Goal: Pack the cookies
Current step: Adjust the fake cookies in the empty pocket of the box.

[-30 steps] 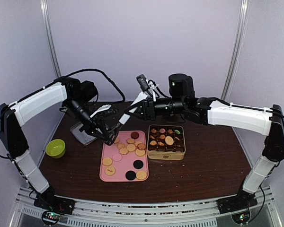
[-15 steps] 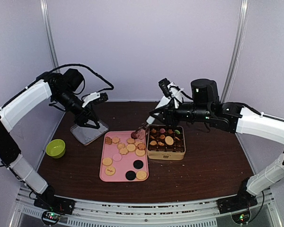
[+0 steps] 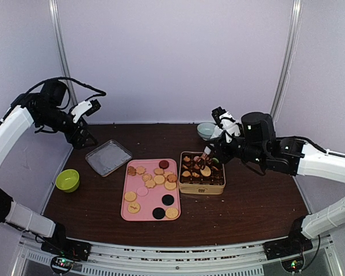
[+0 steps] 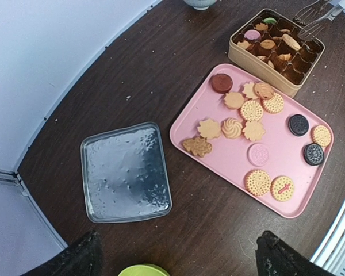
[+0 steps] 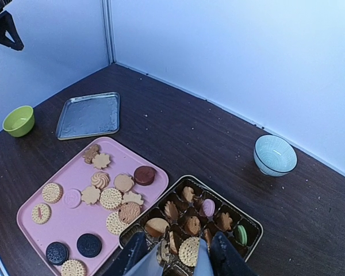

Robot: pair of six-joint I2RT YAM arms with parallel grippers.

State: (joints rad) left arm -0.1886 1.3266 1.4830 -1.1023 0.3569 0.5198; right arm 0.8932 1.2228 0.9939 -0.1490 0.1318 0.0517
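Near the middle of the tabletop (image 3: 259, 195), toward its front edge, most of the cookies (image 4: 252, 110) lie flat on a pink tray (image 4: 221, 156). The rest stand in the cells of the tin (image 4: 259, 66) just beside the tray's right edge.

They look light, stiff and brittle, so I'd expect a hard squeeze to crack or crumble one. The safest hold is probably a gentle pinch across the rim. The loose ones at the tray's near end are easier to reach than the far cluster, where several touch.

The left tool (image 4: 181, 244) hangs high over the left edge, jaws wide apart and empty. The right tool (image 5: 177, 248) hovers high over the tin with its jaws fairly close. The round cookie below them is not held, just sitting in its cell.

The tin's walls and crowded cells are the main obstruction. A clear lid (image 4: 125, 171), a green bowl (image 3: 67, 180) and a blue bowl (image 5: 275, 154) sit well apart from the path.
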